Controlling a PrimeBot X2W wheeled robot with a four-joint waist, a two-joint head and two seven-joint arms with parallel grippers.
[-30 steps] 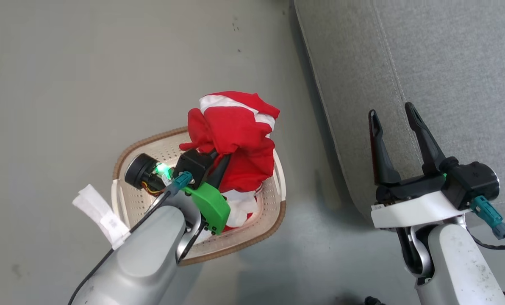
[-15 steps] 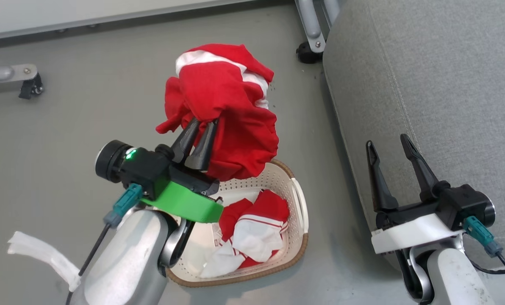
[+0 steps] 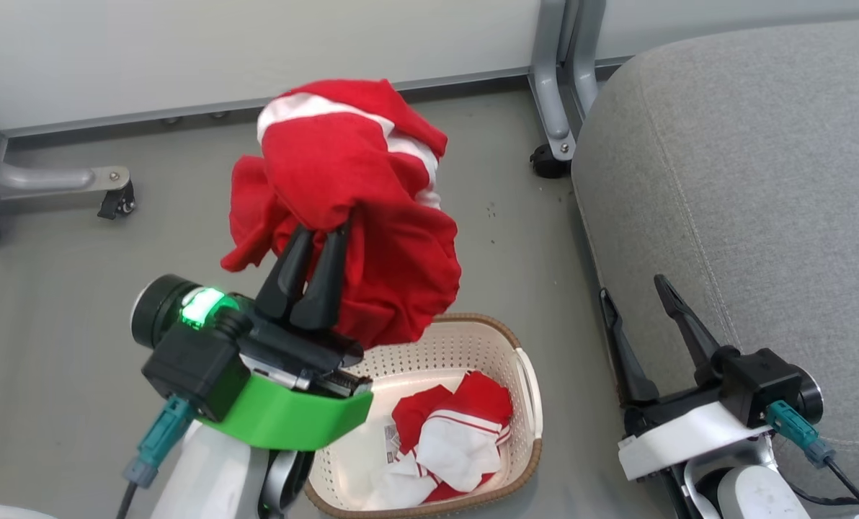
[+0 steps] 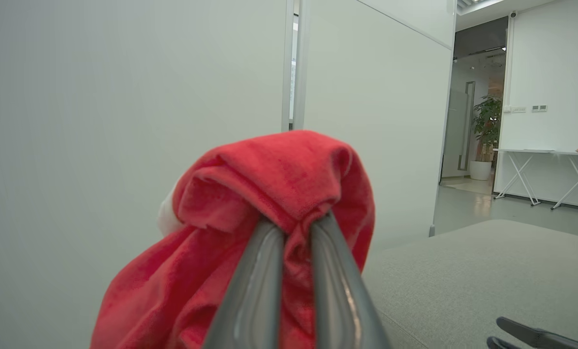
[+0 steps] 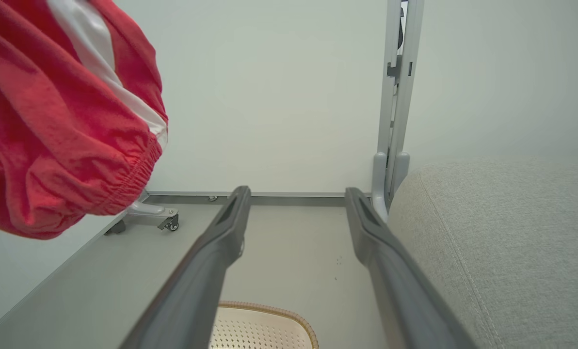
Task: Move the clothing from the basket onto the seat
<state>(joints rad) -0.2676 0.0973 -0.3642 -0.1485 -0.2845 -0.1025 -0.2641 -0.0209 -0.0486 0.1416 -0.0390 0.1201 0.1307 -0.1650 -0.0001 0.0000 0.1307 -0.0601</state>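
Grey flooring point(image 3: 55, 346) is running beneath a pale wall panel point(image 3: 184, 50), with a castor-footed metal frame leg point(image 3: 62, 179) sitting at nine o'clock in the head view. To the right of that, the left gripper point(image 3: 323, 232) is pressing its two dark fingers nearly together on a fold of the plain red fabric garment with white bands point(image 3: 357, 187). The bundle is hanging in the air, apparently clear above the cream perforated plastic basket point(image 3: 465, 344), which is sitting at about five o'clock from the cloth.

Inside that basket, the red-and-white garment with striped cuffs point(image 3: 451, 440) is lying crumpled on the bottom, with nothing touching it. Further right, the right gripper point(image 3: 633, 287) is hovering empty with its fingers spread apart, just beside the edge of the large grey woven-fabric seat cushion point(image 3: 746, 180), which is spreading across the three o'clock side.

The risk, as I am judging it, is lying in the pinch — the fingers are catching only a gathered fold, so a quick swing towards three o'clock could be letting the loose weight pull free and drop onto the floor between basket and cushion. The drooping hem could also be snagging on the open right fingers, which are standing in the path to the cushion.
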